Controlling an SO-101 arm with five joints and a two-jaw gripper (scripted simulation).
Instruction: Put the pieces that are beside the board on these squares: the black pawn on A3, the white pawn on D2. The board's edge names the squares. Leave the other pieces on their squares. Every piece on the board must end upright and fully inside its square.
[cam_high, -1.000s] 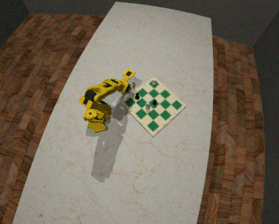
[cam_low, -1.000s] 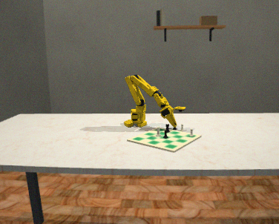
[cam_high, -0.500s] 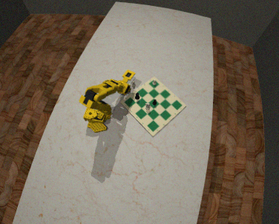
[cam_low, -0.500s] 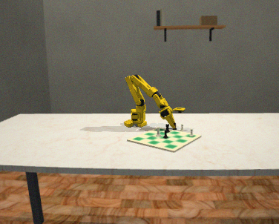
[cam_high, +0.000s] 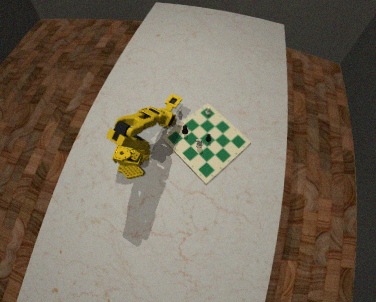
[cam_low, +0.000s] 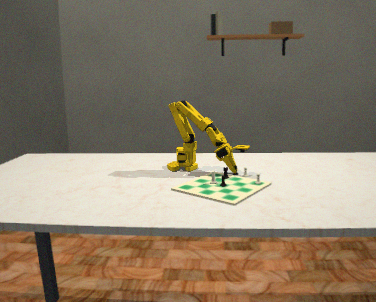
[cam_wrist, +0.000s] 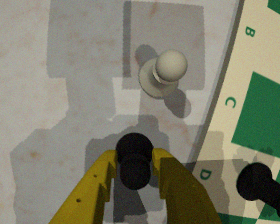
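The black pawn (cam_wrist: 135, 172) stands upright beside the board (cam_high: 189, 163) (cam_low: 202, 195) (cam_wrist: 240, 65), near the letter D. My gripper (cam_wrist: 135, 155) (cam_low: 235, 172) is low over it, with the fingers narrowly open on either side of the pawn; thin gaps seem to show and no firm grip is visible. In the top view the arm hides the black pawn. The white pawn (cam_wrist: 167, 70) (cam_high: 180, 115) (cam_low: 245, 171) stands upright off the board, beyond the fingertips in the wrist view, near letters B and C.
On the board stand a black piece (cam_high: 185, 129) (cam_wrist: 255, 181) close to the gripper's side edge, another black piece (cam_high: 208, 138), a white piece (cam_high: 199, 143) near the middle, and a white piece (cam_high: 208, 111) (cam_low: 258, 178) at the far corner. The arm's shadow covers the table around the pawns.
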